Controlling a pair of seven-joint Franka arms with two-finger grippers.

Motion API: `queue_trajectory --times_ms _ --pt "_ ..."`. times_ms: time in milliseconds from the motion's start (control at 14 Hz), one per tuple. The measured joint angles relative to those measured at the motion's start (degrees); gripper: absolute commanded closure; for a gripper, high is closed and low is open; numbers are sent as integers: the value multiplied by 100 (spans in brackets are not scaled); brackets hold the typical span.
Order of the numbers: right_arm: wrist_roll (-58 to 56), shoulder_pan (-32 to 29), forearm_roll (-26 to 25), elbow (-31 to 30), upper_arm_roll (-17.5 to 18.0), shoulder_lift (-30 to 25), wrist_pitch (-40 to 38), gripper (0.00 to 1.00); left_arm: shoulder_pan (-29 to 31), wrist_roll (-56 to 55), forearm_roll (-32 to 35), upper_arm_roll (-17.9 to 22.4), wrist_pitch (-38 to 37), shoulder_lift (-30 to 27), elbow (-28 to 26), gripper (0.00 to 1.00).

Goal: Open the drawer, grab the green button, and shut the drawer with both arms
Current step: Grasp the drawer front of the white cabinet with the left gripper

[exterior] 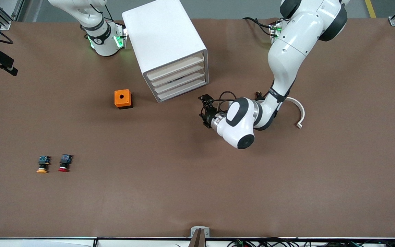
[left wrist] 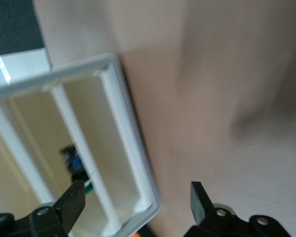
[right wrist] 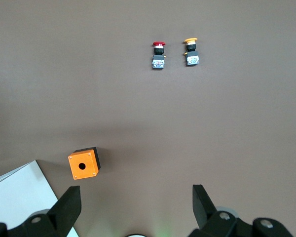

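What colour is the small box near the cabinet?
Orange box, black hole on top; clearest in the front view.

Seen from the right wrist, we look down on a brown tabletop (right wrist: 227, 123). The right pincer (right wrist: 137, 205) hangs above it, fingers spread wide with nothing between them. An orange box (right wrist: 84, 163) with one round hole lies beside a white cabinet corner (right wrist: 19, 197). Well apart from these, a red-capped button (right wrist: 159, 55) and an orange-capped button (right wrist: 191, 51) lie side by side.

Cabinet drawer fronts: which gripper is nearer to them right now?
Left. The left gripper sits open just in front of the cabinet drawers. The right gripper, also open, waits high above the table, well away from the cabinet.
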Motion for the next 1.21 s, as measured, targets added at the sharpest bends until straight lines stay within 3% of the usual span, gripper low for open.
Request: queue_trajectory --times_ms 429,643,857,1000,1143,1214 --pt "-1 0 0 0 2 0 -2 0 -537 -940 -806 -3 -18 92 -3 36" --pt "-1 0 0 -1 2 0 -3 0 -645 -1111 -852 -3 -129 241 -7 45" --pt "-1 0 0 -1 1 0 -4 0 -720 -1186 -858 -4 -221 353 -10 46" --pt "-1 0 0 -1 0 0 -7 0 -781 -1275 -860 -5 -256 372 -9 54" --pt "-1 0 0 -1 0 0 -8 0 -820 -1335 -861 -5 -285 372 -9 55" --pt "-1 0 0 -1 0 0 -9 0 -838 -1365 -861 -5 -303 373 -9 63"
